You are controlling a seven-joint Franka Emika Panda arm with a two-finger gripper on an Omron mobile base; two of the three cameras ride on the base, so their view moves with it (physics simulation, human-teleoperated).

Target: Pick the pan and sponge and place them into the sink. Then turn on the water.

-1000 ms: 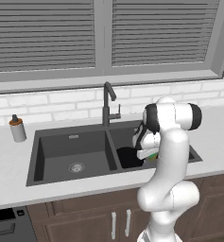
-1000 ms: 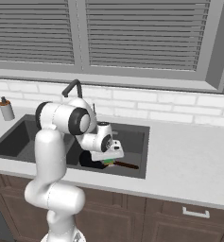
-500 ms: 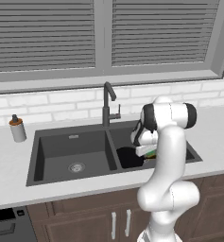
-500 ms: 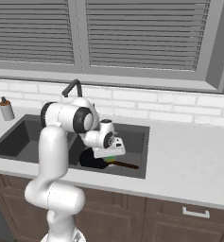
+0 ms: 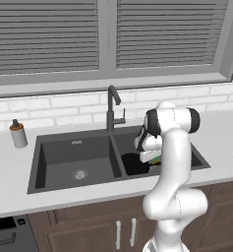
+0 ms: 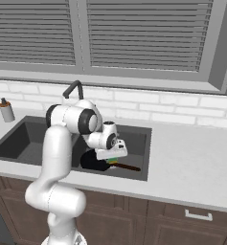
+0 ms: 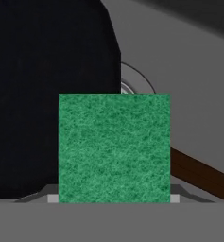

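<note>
In the left base view the white arm bends down over the right basin of the dark double sink [image 5: 39, 167]. The black frying pan [image 5: 133, 163] already lies in that basin, and a sliver of green and yellow sponge [image 5: 154, 157] shows just under the wrist. The gooseneck faucet [image 5: 111, 106] stands behind the divider with its side lever to the right; a soap bottle [image 5: 18, 134] sits well apart on the counter at far left.

From the right base view the gripper [image 6: 113, 157] hangs just above the pan [image 6: 93, 161], whose long handle [image 6: 128, 167] points toward the basin's near right. The sponge [image 6: 113, 160] peeks out below the hand, apparently above the pan's edge.

The hand view shows the green face of the sponge [image 7: 114, 147] square between the fingers, so the jaws are pinching it across its width. Beyond it lie the pan's black body [image 7: 42, 94], the round drain [image 7: 134, 82] and the brown handle [image 7: 201, 176].

The step in hand looks like releasing the sponge. To do it well the hand should be low enough that the sponge does not bounce, the fingers should spread fully, and the arm should rise straight up, clear of the faucet, before reaching for the lever.
</note>
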